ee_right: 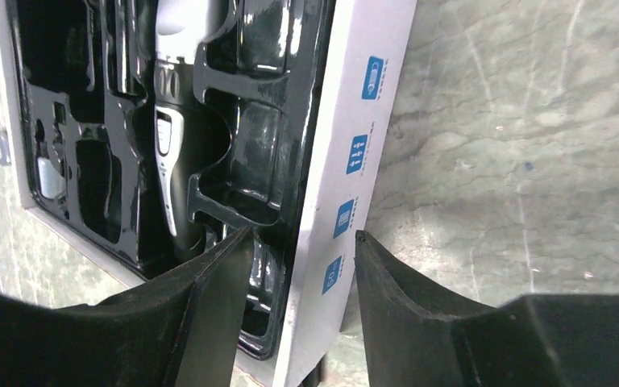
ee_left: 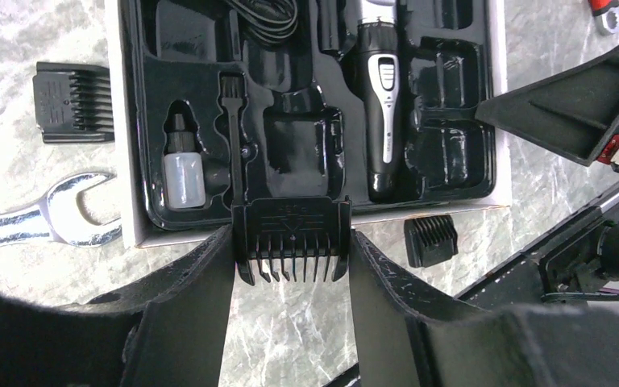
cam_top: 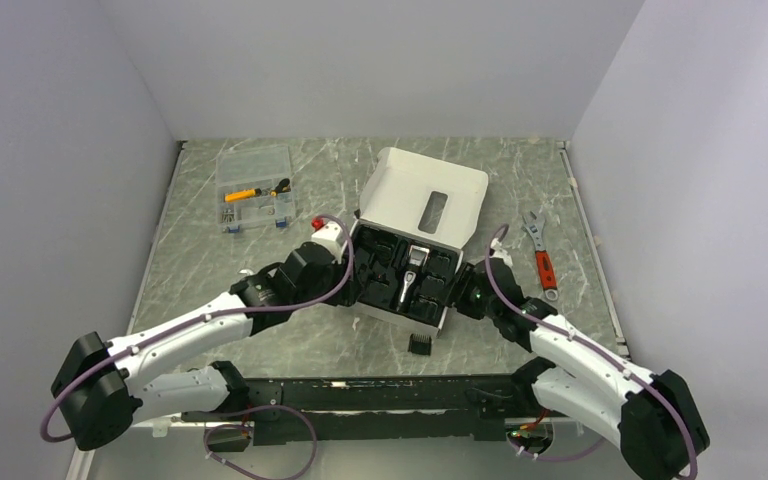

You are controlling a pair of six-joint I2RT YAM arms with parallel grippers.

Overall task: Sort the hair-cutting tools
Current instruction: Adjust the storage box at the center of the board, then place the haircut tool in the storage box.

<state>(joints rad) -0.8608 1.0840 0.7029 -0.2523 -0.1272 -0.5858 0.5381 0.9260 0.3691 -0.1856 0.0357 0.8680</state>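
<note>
Left claw (ee_left: 290,266) clenches a comb attachment (ee_left: 290,230) at the box's (ee_left: 131,226) near rim, with the black tray behind it. Right claw (ee_right: 302,242) straddles the box's side wall; I cannot tell if it grips. The clipper (ee_left: 383,105) lies inside the box. The blue label icons (ee_right: 353,153) are unreadable.

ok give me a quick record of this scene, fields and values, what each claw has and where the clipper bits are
left claw: shut on a black comb attachment, at the box's edge
right claw: astride the box side wall, pinch unclear
clipper: lying in its slot in the black tray
large comb: on the table beside the box
small comb: on the table near the box corner
other tools: open-end wrench, red-handled adjustable wrench
</note>
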